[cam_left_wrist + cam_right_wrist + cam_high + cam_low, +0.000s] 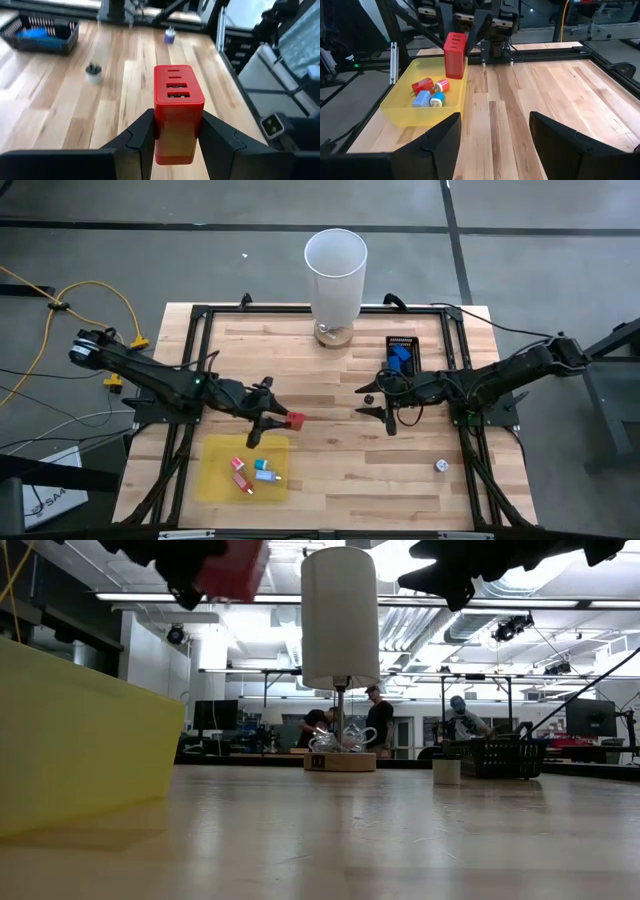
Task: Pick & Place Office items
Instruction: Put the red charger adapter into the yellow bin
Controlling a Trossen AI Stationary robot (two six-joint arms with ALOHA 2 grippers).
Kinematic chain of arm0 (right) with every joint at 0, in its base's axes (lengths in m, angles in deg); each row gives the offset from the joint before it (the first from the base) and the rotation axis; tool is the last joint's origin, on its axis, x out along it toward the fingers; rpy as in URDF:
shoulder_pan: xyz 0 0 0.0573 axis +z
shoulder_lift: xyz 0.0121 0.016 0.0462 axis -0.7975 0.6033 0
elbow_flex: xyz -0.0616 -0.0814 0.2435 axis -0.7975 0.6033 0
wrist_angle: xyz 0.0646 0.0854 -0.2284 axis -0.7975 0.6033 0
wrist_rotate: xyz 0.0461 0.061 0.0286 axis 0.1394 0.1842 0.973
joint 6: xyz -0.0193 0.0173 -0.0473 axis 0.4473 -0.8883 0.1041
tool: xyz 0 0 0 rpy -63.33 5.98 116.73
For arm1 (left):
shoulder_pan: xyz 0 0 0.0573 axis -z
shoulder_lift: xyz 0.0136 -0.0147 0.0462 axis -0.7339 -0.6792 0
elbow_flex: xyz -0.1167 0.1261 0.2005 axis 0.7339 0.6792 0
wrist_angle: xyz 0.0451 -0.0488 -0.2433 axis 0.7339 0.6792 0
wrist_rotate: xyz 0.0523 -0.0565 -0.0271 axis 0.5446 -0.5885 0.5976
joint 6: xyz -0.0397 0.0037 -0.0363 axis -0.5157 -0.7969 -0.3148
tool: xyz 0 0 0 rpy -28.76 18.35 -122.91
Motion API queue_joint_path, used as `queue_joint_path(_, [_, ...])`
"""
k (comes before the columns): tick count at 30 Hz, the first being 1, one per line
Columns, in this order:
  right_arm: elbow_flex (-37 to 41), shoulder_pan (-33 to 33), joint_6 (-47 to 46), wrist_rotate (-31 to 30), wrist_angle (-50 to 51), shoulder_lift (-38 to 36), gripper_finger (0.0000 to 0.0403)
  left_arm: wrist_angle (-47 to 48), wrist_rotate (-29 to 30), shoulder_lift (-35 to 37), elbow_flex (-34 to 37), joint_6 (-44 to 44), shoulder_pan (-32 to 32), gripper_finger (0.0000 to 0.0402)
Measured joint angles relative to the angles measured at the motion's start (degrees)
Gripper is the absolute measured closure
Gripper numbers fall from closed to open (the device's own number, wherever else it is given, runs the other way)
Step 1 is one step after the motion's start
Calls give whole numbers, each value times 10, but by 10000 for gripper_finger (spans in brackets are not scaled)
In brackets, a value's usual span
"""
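My left gripper (272,420) is shut on a red block (178,95) with several slots in its top face. It hangs above the table just past the far right corner of the yellow tray (243,470). Several small pieces, red, blue and teal, lie in that tray (427,92). My right gripper (495,130) hovers open and empty right of centre, facing the left one. A small grey piece (93,72) stands on the table below it. A whitish round piece (441,466) rests near the right edge. My left gripper pinches the red block's two side faces (159,127) between its two fingers, at the block's rear half. The fingers come from the table's left, nearly level and slanting slightly down, and lie along the block. The block is lifted clear of the table, its slotted face pointing up.
A tall white cylinder (335,275) stands on a wooden base at the far edge, centre. A small black tray (403,355) with a blue piece sits at the far right. Black frame rails run along the table's sides. People stand in the room behind the table.
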Motion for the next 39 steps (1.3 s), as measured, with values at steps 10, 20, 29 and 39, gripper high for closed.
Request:
queue_joint_path(10, [0, 0, 0, 0, 0, 0, 181, 92, -10, 14, 0, -32, 8, 284])
queue_joint_path(20, [0, 0, 0, 0, 0, 0, 181, 155, -31, 25, 1, -66, 40, 284])
queue_joint_path(29, [0, 0, 0, 0, 0, 0, 181, 237, -31, 50, 1, -105, 45, 284])
queue_joint_path(39, [0, 0, 0, 0, 0, 0, 181, 327, -74, 59, 1, -144, 45, 284])
